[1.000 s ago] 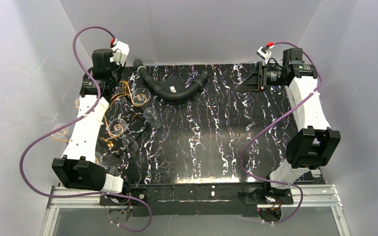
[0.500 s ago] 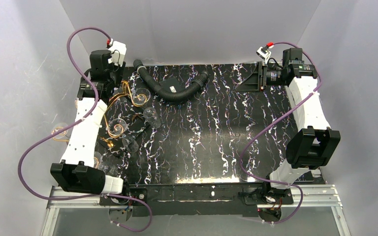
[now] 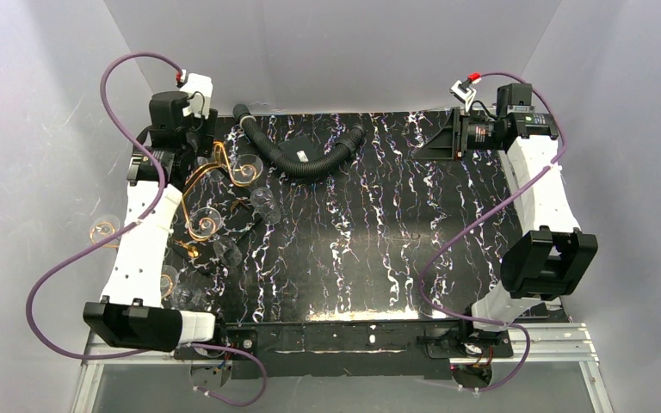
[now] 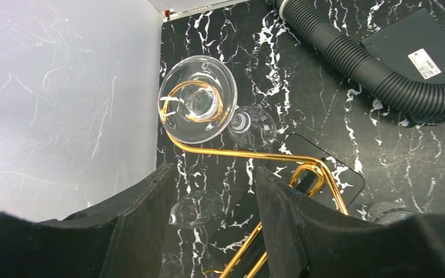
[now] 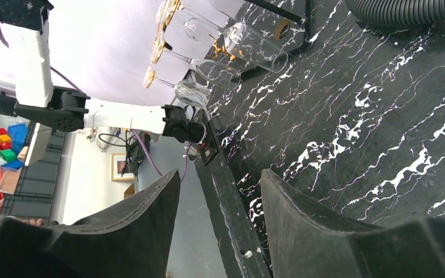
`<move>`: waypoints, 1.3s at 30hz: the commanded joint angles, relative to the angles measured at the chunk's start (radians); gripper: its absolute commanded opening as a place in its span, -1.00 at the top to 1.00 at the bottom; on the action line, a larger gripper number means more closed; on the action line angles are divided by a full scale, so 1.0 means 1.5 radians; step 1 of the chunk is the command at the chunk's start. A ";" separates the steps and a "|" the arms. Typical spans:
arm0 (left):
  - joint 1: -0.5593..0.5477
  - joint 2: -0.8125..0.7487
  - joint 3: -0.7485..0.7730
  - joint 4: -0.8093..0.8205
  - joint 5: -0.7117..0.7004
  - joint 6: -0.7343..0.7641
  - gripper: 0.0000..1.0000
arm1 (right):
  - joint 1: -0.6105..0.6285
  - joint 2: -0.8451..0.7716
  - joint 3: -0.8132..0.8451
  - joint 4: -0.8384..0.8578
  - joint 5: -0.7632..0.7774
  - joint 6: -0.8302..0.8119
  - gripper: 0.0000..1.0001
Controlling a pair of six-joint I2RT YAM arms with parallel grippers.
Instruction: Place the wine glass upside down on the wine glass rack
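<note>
Here, the wine glass [image 4: 197,99] hangs upside down on the wine glass rack [image 4: 255,154] at the far left corner of the worktop [image 3: 353,258]. Its round foot sits uppermost, the gold spiral scroll shows through it, and its bowl hangs beneath, close to the left edge. The left gripper [image 4: 211,217] is above and just near of that glass. Its two dark fingers [image 4: 142,223] stand apart with nothing between them, and the marbled black surface, the rack and another glass below show in the gap. Other glasses [image 3: 265,205] hang from the rack's arms further toward the near edge, along the left side. A black corrugated hose [image 3: 301,162] curves along the far edge, just right of the rack. The right gripper [image 5: 219,226] is near the far right corner, well apart from the rack, with its jaws parted and empty.
</note>
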 commanded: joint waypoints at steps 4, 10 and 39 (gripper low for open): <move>-0.003 -0.049 0.030 -0.057 0.028 -0.083 -0.12 | 0.003 -0.050 0.004 -0.017 -0.003 -0.040 -0.23; -0.003 -0.086 0.034 -0.092 0.043 -0.134 -0.25 | 0.003 -0.079 -0.005 -0.045 0.009 -0.075 -0.23; -0.003 -0.244 0.172 -0.332 0.409 -0.572 -0.96 | -0.063 -0.317 -0.104 -0.161 0.181 -0.273 -0.25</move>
